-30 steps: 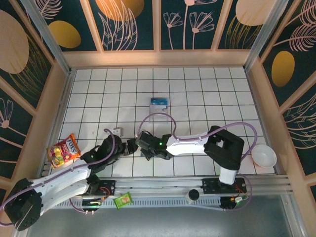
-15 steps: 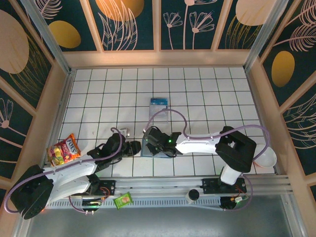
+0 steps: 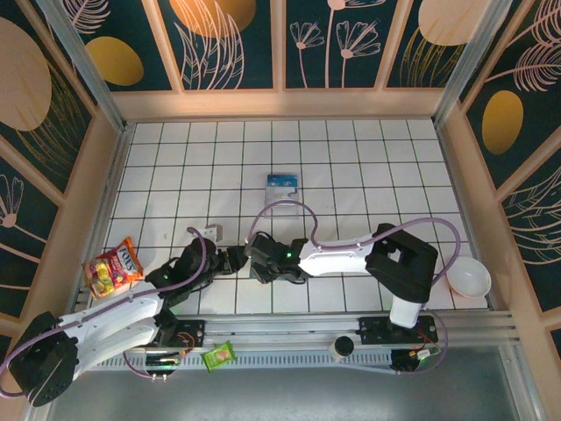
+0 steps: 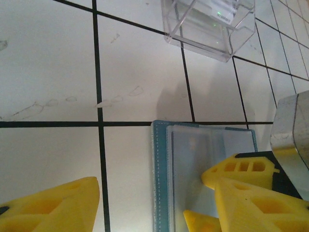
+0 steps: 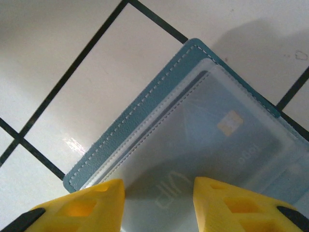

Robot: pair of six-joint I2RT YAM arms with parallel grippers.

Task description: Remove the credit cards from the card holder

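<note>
Above card holder [image 5: 203, 145], right tool [image 5: 158, 186] opened wider — drawn leftward

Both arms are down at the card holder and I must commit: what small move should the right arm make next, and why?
Probably ease the right gripper down and forward until its fingers can pinch the card. The fingers stand open over the card holder, gripping nothing, and the card lies fully inside the clear pocket.
</note>
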